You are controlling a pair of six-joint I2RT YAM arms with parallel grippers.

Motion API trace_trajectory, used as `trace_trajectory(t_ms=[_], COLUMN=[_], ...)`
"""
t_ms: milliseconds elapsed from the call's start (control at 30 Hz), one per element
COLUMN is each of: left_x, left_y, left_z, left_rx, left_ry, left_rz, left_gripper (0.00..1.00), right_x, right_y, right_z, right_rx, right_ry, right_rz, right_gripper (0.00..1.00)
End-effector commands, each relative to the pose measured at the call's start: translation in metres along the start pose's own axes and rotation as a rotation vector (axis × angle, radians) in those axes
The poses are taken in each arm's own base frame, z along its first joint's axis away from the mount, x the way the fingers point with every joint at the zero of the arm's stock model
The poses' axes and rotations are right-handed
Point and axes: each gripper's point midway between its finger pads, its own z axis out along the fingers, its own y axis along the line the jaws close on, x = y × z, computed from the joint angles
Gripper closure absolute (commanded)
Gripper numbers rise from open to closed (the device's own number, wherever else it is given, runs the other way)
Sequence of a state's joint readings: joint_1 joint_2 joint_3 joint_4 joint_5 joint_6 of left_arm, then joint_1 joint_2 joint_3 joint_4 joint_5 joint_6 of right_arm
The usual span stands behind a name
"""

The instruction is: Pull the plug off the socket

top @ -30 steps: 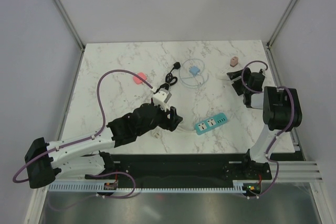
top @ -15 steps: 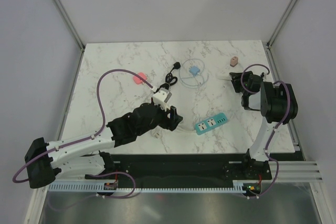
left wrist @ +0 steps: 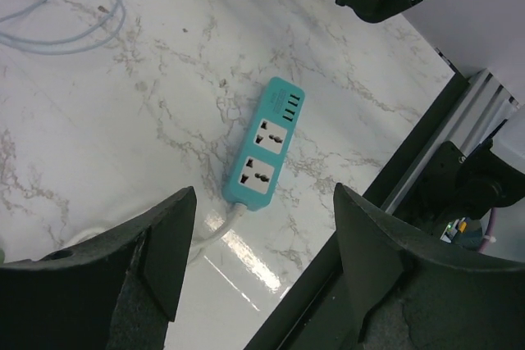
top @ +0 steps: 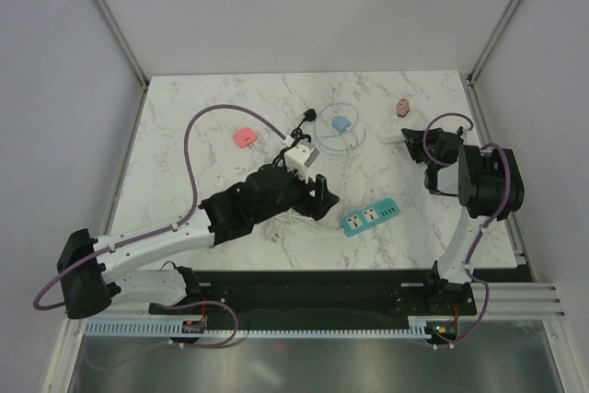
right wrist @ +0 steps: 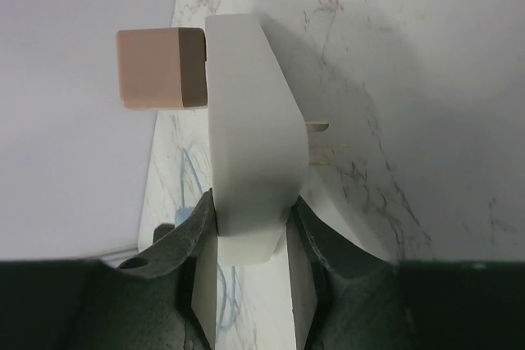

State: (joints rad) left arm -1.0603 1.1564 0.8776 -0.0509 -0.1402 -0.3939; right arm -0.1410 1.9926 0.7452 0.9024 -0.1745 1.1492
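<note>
1. Top view: my left gripper [top: 324, 198] hangs well above the white marble-patterned table [top: 212, 108], near the middle. The teal plastic power strip [top: 372, 216] lies flat just to its right, not touching it.
2. Same view: my right gripper [top: 416, 143] is at the far right of the table, pointing left. The white flat plastic plug [top: 390, 135] sits at its tips. A small pinkish-brown cube [top: 403, 107] stands a little beyond the plug, apart from it. The plug is well apart from the power strip.
3. Left wrist view: my left gripper [left wrist: 262, 194] is spread wide with nothing between its dark fingers [left wrist: 156, 243]. The power strip [left wrist: 267, 153] lies on the table below, framed between them. Both of its universal sockets are bare, and its white cord leaves the near end.
4. Right wrist view: my right gripper [right wrist: 250, 235] is clamped on the plug [right wrist: 246, 120], one finger [right wrist: 201, 252] pressing each flat side of its lower end. The plug stands edge-on above the fingers. Its metal prongs [right wrist: 318, 126] stick out bare to the right, over the marble.
5. Same view: the cube [right wrist: 156, 67] shows just left of the plug's upper edge. From here I cannot tell whether they touch.
</note>
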Motion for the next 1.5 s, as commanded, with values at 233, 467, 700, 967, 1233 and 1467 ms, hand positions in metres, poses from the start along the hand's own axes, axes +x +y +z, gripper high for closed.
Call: trace_trajectory(t_ms=[233, 467, 700, 967, 1233, 1467], left_x=[-0.036, -0.041, -0.051, -0.036, -0.018, -0.005], left_y=[-0.033, -0.030, -0.003, 0.041, 0.062, 0.063], left_z=[0.067, 0.132, 0.206, 0.262, 0.299, 0.312], left_rx=[0.127, 0.087, -0.060, -0.167, -0.193, -0.149], left_ry=[0.058, 0.098, 0.045, 0.059, 0.073, 0.102], left_rz=[-0.030, -0.035, -0.020, -0.098, -0.136, -0.186], left_gripper=[0.22, 0.21, 0.20, 0.20, 0.26, 0.42], right_x=[0.068, 0.076, 0.083, 0.089, 0.091, 0.091], right_y=[-0.063, -0.070, -0.065, -0.064, -0.065, -0.066], right_z=[-0.094, -0.137, -0.144, -0.151, -0.153, -0.155], right_rx=[0.205, 0.224, 0.158, 0.126, 0.123, 0.125], right_ry=[0.278, 0.313, 0.354, 0.381, 0.403, 0.412], right_rz=[-0.111, -0.199, -0.209, -0.211, -0.225, -0.243], right_gripper=[1.00, 1.00, 1.00, 1.00, 1.00, 1.00])
